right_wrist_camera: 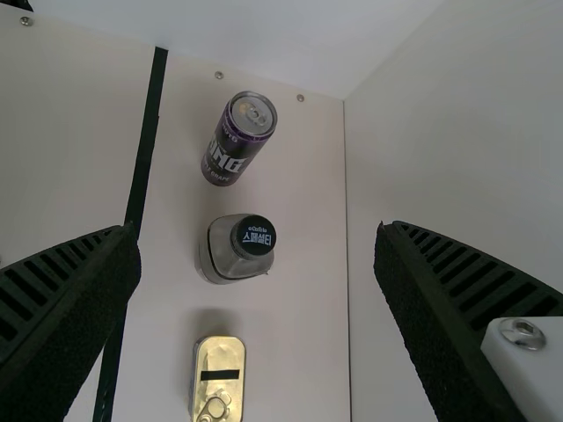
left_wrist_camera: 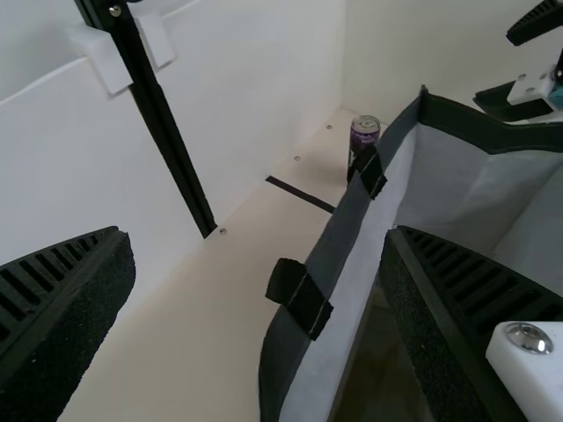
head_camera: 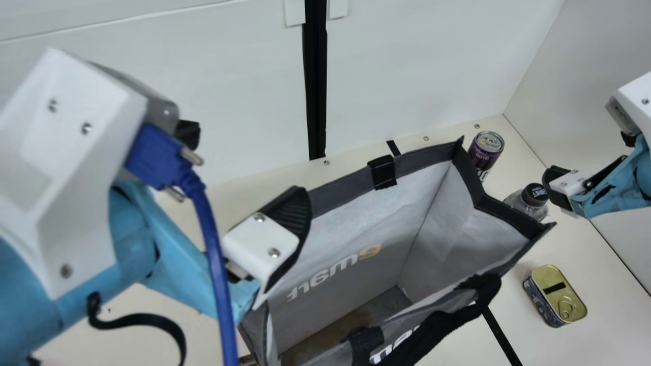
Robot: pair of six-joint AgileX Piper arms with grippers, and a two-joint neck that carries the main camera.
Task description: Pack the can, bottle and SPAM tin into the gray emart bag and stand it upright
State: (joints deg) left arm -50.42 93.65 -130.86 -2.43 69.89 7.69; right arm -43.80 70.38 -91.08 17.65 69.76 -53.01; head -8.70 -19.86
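My left gripper (head_camera: 269, 239) is at the gray bag's left end; in the left wrist view the gripper (left_wrist_camera: 259, 308) is open, the bag's rim (left_wrist_camera: 339, 237) between its spread fingers, touching neither visibly. The gray emart bag (head_camera: 351, 178) stands upright with its mouth open. Beyond its right end are the purple can (head_camera: 485, 147) and the clear bottle (head_camera: 529, 201), with the SPAM tin (head_camera: 555, 296) lying nearer. Over at the right, my right gripper (head_camera: 559, 188) is near the bottle; in the right wrist view the gripper (right_wrist_camera: 259, 308) is open above the can (right_wrist_camera: 237, 139), bottle (right_wrist_camera: 236, 248) and tin (right_wrist_camera: 218, 378).
White walls (head_camera: 417, 66) stand behind and at the right of the cream table (head_camera: 600, 254). A black strap handle (head_camera: 432, 330) hangs over the bag's near side. A blue cable (head_camera: 216, 254) runs down along my left arm.
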